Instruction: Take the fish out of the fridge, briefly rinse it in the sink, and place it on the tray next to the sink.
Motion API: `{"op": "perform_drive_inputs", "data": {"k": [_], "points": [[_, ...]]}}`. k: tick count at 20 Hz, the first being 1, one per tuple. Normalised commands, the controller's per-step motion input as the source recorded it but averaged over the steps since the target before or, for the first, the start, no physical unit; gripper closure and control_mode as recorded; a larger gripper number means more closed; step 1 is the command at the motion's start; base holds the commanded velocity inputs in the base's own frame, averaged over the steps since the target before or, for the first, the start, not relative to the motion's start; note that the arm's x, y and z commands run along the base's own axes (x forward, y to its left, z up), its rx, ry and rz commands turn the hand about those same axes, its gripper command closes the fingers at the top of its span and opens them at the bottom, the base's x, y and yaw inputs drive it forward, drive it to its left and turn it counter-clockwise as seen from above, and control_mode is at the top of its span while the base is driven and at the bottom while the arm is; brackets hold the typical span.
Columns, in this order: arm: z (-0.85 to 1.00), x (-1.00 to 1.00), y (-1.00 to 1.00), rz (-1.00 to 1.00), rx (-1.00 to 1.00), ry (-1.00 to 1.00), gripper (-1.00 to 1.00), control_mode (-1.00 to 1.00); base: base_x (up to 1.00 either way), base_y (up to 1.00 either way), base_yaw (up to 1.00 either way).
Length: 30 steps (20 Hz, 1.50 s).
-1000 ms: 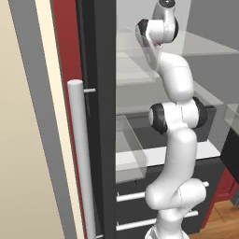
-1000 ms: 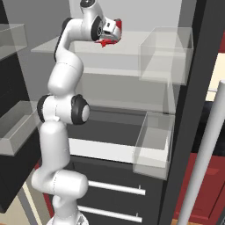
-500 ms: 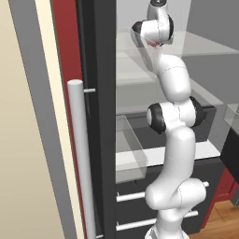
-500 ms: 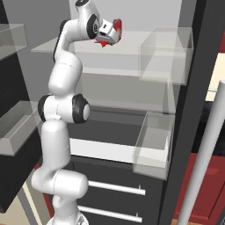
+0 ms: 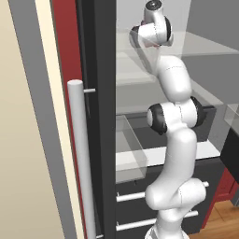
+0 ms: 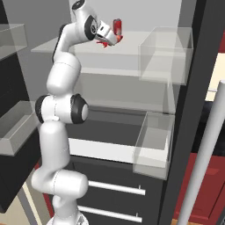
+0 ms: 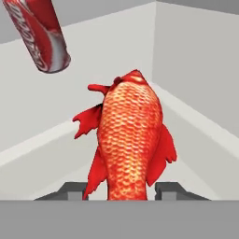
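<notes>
Scaly red-orange fish [image 7: 130,140] between gripper [image 7: 125,190] jaws (soda can [image 7: 38,35] near), shelf wall behind, open room in front.

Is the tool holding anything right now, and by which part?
The tool straddles the fish at the body end nearest the camera; whether it grips yet cannot be told.

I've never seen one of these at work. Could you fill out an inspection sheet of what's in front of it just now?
Surface: pale fridge shelf, upper level.
Job's things: fish red-orange, lying on that shelf between the finger tips; fridge open.
Clutter: red soda can standing on the shelf beyond the fish.
Grippers: gripper with jaws close on either side of the fish; whether they grip it cannot be told.
Cables: nothing seen.
Surroundings: clear door bins, silver bar handle, drawers below.
</notes>
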Motion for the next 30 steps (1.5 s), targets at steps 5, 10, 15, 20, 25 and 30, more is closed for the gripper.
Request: {"op": "perform_drive_inputs", "data": {"k": [5,10,15,20,25,30], "points": [[0.0,-0.73,0.23,0.0,-0.02,-0.12,1.0,-1.0,0.0,0.0,0.0],[-0.03,-1.0,0.65,0.0,-0.17,-0.36,1.0,-1.0,0.0,0.0,0.0],[-0.48,-1.0,0.68,-0.02,-0.11,-0.26,1.0,-1.0,0.0,0.0,0.0],[-1.0,-1.0,0.32,-0.07,-0.01,0.05,1.0,-1.0,0.0,0.0,0.0],[-1.0,-1.0,-0.08,-0.05,0.02,0.22,1.0,-1.0,0.0,0.0,0.0],[-1.0,-1.0,-0.89,-0.03,0.29,0.07,1.0,-1.0,0.0,0.0,0.0]]}}
